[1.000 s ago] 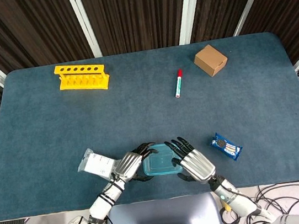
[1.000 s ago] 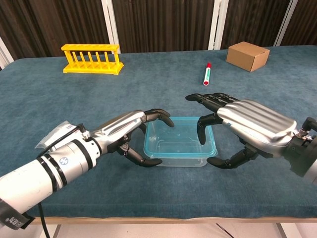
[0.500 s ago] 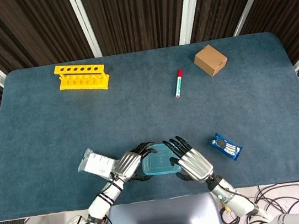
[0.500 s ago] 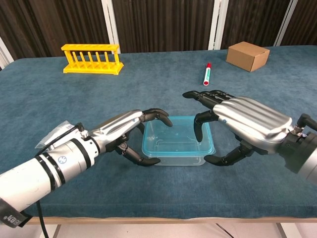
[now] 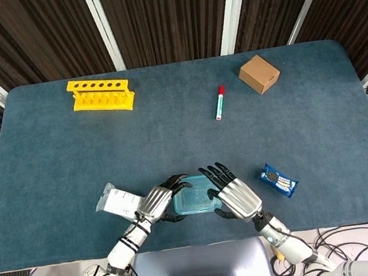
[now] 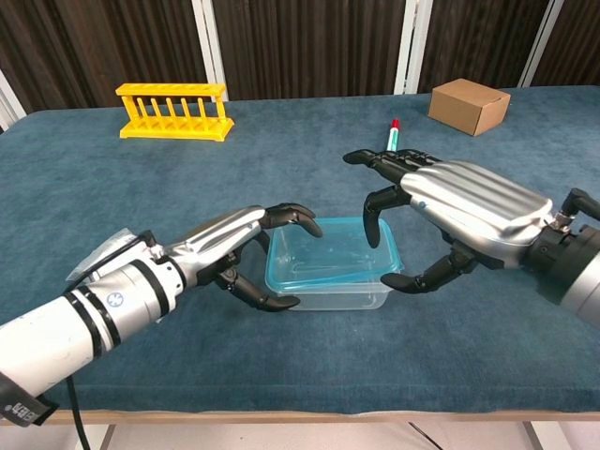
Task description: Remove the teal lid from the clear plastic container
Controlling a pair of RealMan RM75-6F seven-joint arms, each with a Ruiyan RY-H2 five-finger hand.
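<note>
the clear plastic rectangular container point(image 6: 330, 293) sits at the near edge of the blue cloth-covered table point(image 6: 281, 169), its teal lid point(image 6: 328, 255) on top (whether the lid is seated or partly raised i cannot tell). the left hand point(image 6: 234, 246) clasps the container's left end, fingers curled over the lid's rim and thumb low on the wall. the right hand point(image 6: 450, 211) is at the right end, thumb under the lid's edge, other fingers spread and arched above it.
</note>
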